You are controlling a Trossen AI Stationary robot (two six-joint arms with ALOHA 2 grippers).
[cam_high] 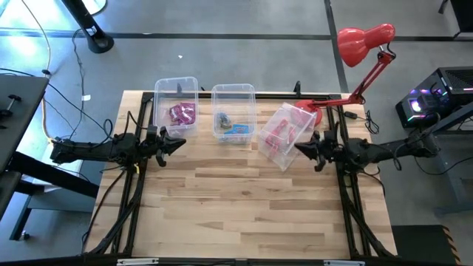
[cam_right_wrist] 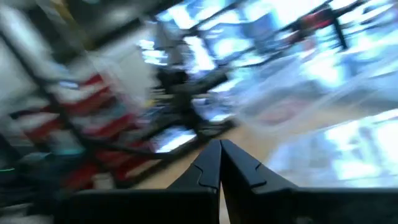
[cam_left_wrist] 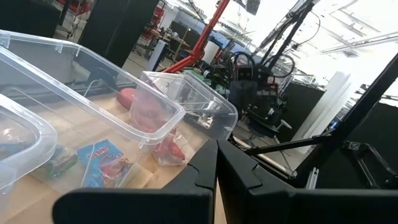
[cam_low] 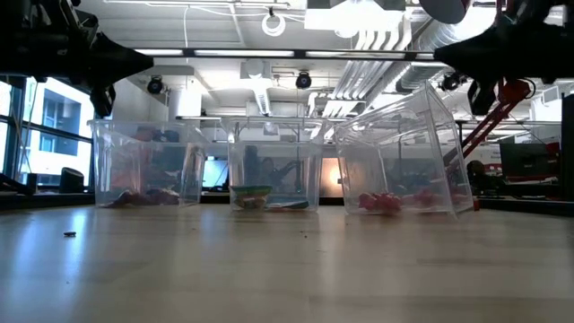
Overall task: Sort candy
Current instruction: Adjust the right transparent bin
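At the worktop's 12 o'clock edge: three clear bins stand in a row, and all the candy visible sits inside them.
Candy, magenta: packets (cam_high: pixel 181 113) lie on the floor of the left bin (cam_high: pixel 175 83), the one at about 11 o'clock.
Candy, blue: packets (cam_high: pixel 236 128) lie in the middle bin (cam_high: pixel 233 91) with some greenish pieces beside them; the left wrist view shows a blue packet (cam_left_wrist: pixel 106 162) flat on that bin's floor.
Candy, red: sweets (cam_high: pixel 279 133) lie in the right bin (cam_high: pixel 288 148), at about 1 o'clock; that bin is turned askew to the other two, and in the low view it leans instead of sitting square.
Worktop: the bare wood (cam_high: pixel 244 199) shows no loose sweets; a tiny dark speck in the low view is too small to identify.
Step in hand: by the look of it the sorting is finished, each colour in its own bin.
Next move: probably nothing to pick; if anything, squaring up the tilted right bin would call for a gentle push on its wall.
Left end effector (cam_high: pixel 179 144): fingers closed together, empty, just at 6 o'clock of the left bin.
Right end effector (cam_high: pixel 299 148): fingers closed together, empty, close against the right bin's near corner; contact cannot be told.
Lamp: a red lamp (cam_high: pixel 364 41) stands on the worktop near its 1 o'clock corner.
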